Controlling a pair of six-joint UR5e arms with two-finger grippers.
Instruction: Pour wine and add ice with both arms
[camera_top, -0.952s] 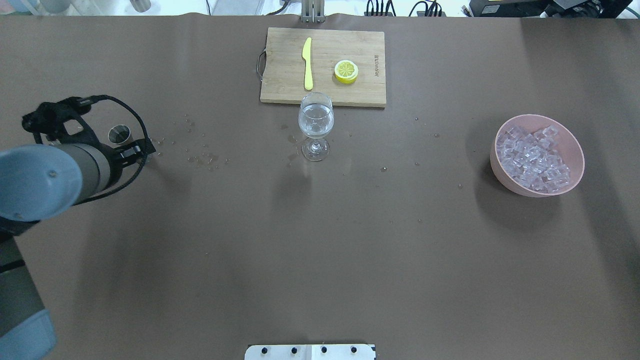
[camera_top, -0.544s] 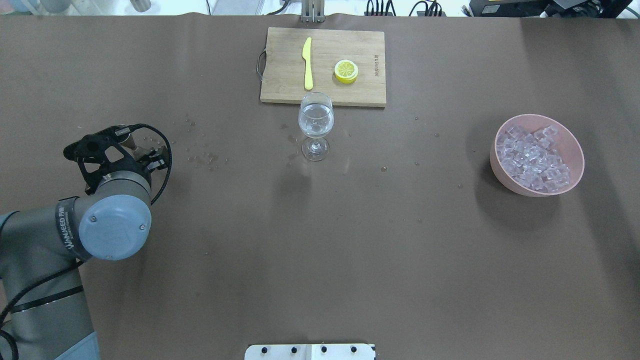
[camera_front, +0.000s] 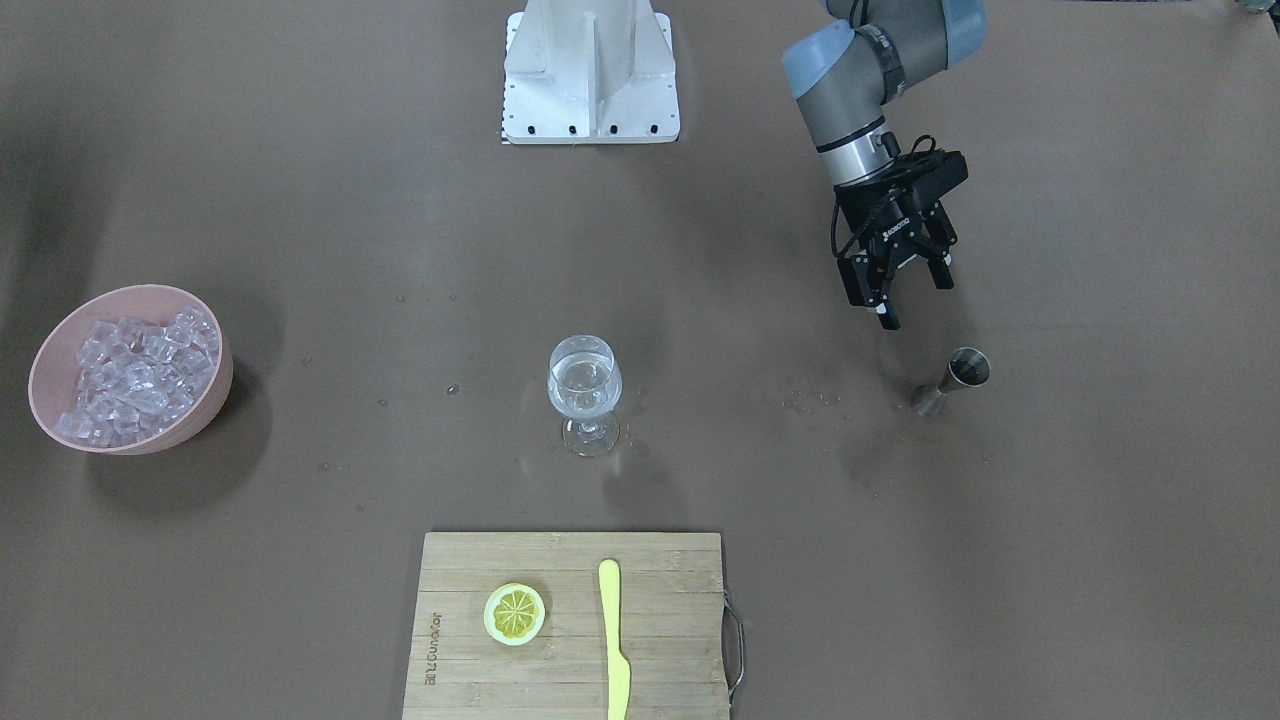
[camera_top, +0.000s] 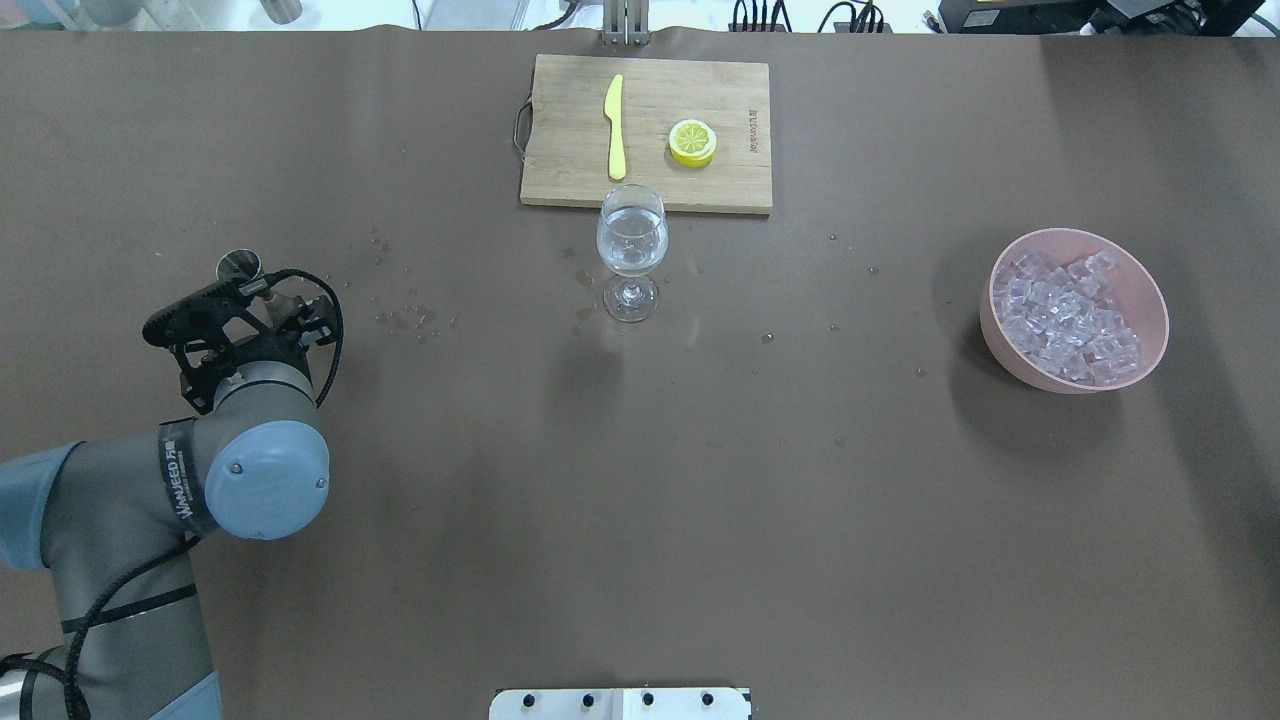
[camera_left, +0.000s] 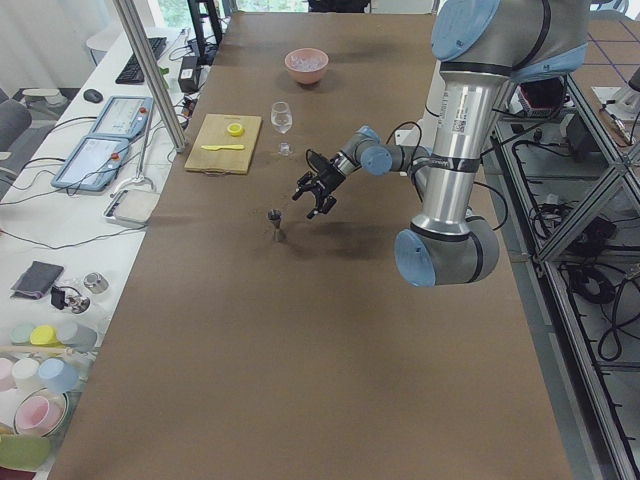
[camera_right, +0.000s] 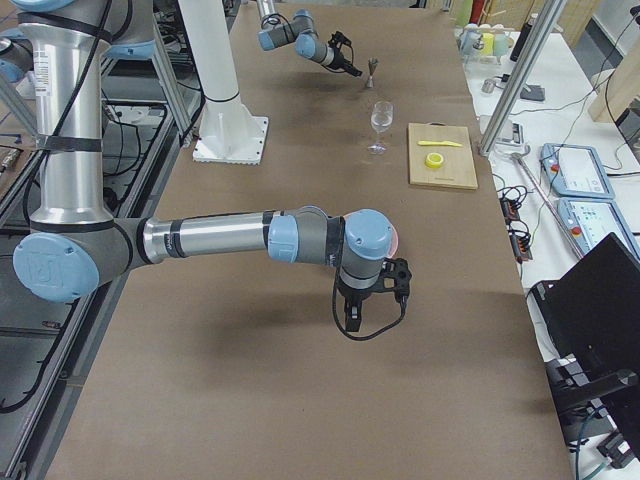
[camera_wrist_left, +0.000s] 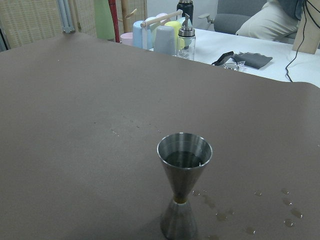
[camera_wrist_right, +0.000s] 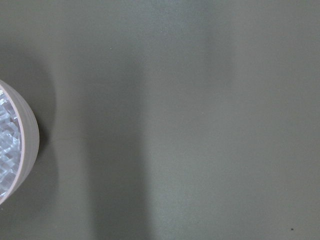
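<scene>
A brown table stands beside a white bench holding pastel cups.

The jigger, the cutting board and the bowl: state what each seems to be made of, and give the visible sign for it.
Jigger: metal, likely stainless steel; brushed silver-grey surface with soft reflections.
Cutting board: wood or bamboo; pale tan, matte, with long parallel strips showing.
Bowl: probably plastic, possibly ceramic; opaque, even matte pink, with no sheen that would settle it.
</scene>
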